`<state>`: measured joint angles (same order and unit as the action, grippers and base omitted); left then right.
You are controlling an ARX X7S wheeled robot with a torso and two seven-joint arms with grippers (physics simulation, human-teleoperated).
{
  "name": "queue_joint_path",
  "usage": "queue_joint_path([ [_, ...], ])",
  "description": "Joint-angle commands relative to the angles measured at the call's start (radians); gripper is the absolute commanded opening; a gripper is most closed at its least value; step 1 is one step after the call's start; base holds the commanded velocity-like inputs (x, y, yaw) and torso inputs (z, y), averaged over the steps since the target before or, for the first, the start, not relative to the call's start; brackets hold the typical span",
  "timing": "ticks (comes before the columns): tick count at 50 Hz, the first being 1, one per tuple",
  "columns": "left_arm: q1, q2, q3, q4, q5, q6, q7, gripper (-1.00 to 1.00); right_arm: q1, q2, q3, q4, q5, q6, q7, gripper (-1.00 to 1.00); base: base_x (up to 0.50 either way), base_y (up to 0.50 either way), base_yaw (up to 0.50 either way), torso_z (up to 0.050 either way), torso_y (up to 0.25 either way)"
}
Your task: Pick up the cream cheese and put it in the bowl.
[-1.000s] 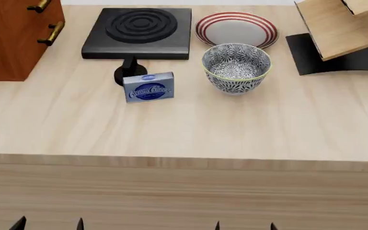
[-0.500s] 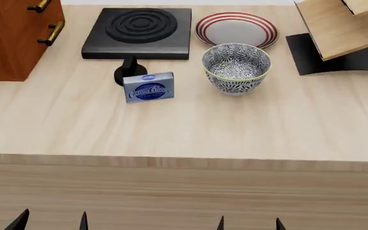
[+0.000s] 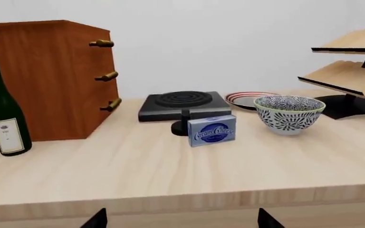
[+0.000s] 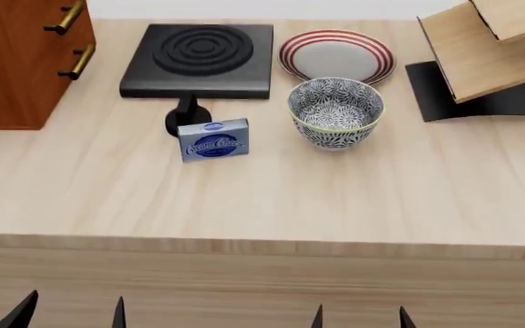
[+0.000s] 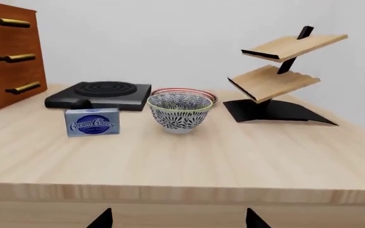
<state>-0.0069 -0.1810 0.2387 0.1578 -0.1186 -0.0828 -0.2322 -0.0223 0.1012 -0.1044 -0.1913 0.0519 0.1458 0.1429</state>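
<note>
The cream cheese [image 4: 213, 140] [image 3: 212, 131] [image 5: 93, 122], a small blue box with white script, stands on edge on the wooden counter, just in front of the black hot plate's knob. The bowl [image 4: 335, 111] [image 3: 288, 114] [image 5: 180, 110], white with a dark floral pattern, sits to the box's right. Both grippers hang below the counter's front edge, well short of the box. My left gripper [image 4: 69, 313] [image 3: 181, 219] is open with nothing between its fingertips. My right gripper [image 4: 361, 318] [image 5: 178, 219] is also open, nothing in it.
A black hot plate [image 4: 199, 52] and a red-ringed plate [image 4: 336, 54] lie behind the box and bowl. A wooden drawer cabinet [image 4: 18, 55] stands at the left, a tiered wooden rack [image 4: 481, 48] at the right. A green wine bottle [image 3: 2, 110] stands in front of the cabinet.
The head view has shifted slightly, so the counter's things sit a little lower in the picture. Both grippers' fingertips show a bit higher at the bottom edge.
</note>
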Motion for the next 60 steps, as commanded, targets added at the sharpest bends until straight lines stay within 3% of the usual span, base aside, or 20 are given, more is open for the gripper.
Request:
queue_joint_path([
  [1, 0.005, -0.008, 0.005, 0.007, -0.004, 0.001, -0.011, 1.00, -0.007, 0.013, -0.013, -0.007, 0.007, -0.001, 0.020, 1.00, 0.00, 0.00, 0.00, 0.050, 0.059],
  [21, -0.002, -0.011, 0.018, -0.001, -0.011, 0.001, -0.024, 1.00, -0.002, 0.028, -0.030, 0.004, 0.023, -0.010, 0.043, 1.00, 0.00, 0.00, 0.00, 0.049, 0.056],
  [60, -0.005, -0.028, 0.046, -0.004, 0.005, 0.017, -0.055, 1.00, 0.004, 0.058, -0.074, 0.009, 0.001, -0.013, 0.097, 1.00, 0.05, 0.03, 0.00, 0.000, 0.000],
])
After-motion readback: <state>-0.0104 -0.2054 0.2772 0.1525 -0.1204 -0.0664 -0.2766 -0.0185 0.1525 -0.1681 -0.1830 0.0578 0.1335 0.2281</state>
